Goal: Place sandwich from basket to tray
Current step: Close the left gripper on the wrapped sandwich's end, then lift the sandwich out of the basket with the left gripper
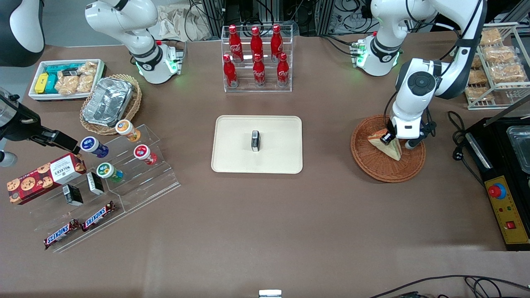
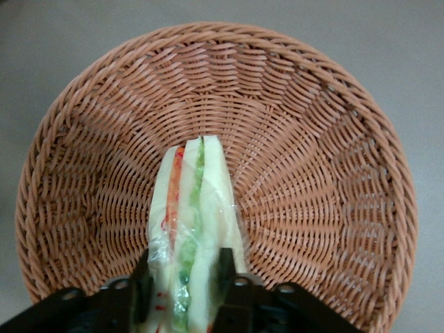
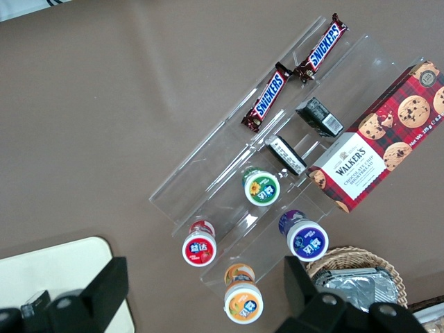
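Nearest the front camera among the task's things, the cream tray lies at the middle of the counter with a small dark box standing on it, right about where a sandwich would go. That box is one risk: set down without regard for it, the wedge could land tilted on the box or knock it over.

Toward the working arm's end of the counter sits the reddish-brown wicker basket. The sandwich is in it, wrapped in clear film, and the end effector is closed on the wedge's wide end, one finger pressed to each bread face, with the layered edge of red, orange and green filling showing between them. In the front view the wedge looks held at a tilt over the basket floor, though I cannot tell whether its tip touches the weave.

The main hazards, as I judge them, are the grip itself. Soft bread can compress, and slick film can let the wedge slide out during the carry. A low, fast sweep toward the tray could also catch the basket's raised rim and drag the basket along.
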You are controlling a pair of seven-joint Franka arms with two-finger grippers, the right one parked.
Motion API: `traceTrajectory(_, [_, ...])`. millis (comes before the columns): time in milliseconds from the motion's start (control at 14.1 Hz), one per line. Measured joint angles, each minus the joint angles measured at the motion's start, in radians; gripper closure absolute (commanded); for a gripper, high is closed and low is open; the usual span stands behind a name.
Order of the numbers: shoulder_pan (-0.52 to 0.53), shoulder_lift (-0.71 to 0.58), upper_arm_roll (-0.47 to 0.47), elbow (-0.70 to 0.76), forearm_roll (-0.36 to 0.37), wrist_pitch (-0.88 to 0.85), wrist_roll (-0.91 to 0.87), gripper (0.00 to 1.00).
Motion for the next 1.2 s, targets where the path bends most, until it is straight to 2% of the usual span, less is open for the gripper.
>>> traceTrajectory(71, [0.000, 0.000, 0.000, 0.004, 0.002, 0.000, -0.005, 0.98])
traceTrajectory(354, [0.000, -0.015, -0.015, 0.055, 0.009, -0.077, -0.008, 1.00])
traceTrajectory(566, [-0.002, -0.038, -0.081, 0.213, 0.010, -0.346, 0.003, 1.00])
traceTrajectory(779, [-0.006, -0.050, -0.129, 0.468, -0.008, -0.654, 0.080, 1.00])
traceTrajectory(920, [-0.005, -0.052, -0.132, 0.598, -0.052, -0.779, 0.176, 1.00])
traceTrajectory(1204, [-0.002, -0.050, -0.129, 0.736, -0.113, -0.935, 0.326, 1.00])
